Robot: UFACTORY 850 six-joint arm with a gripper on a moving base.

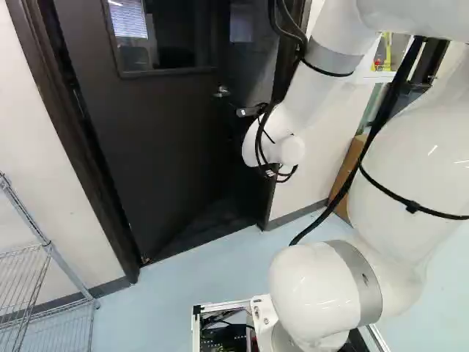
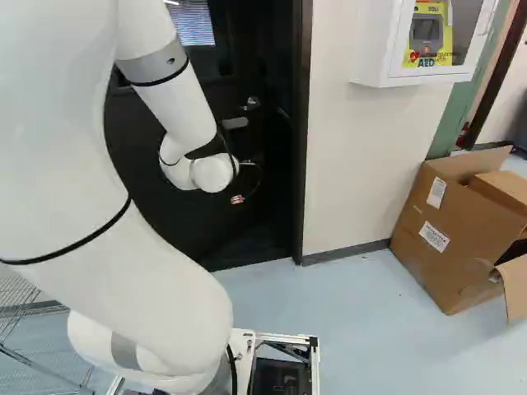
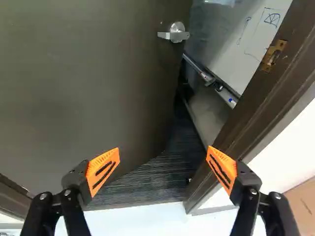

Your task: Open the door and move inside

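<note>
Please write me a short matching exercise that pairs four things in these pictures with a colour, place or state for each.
Column one:
1. Door
2. Cardboard box
3. Cabinet
4. Tool

Column two:
A. Brown, standing on the floor
B. White, mounted on the wall
C. Open, its orange pads apart
D. Dark, standing ajar

Right pairs: 1-D, 2-A, 3-B, 4-C

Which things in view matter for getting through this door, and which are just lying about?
Part of the job:
door, standing partly open
lever handle on it
door frame
strike plate in the frame

Just there:
cardboard box, flaps open
wire rack
white wall cabinet
whiteboard beyond the door
</note>
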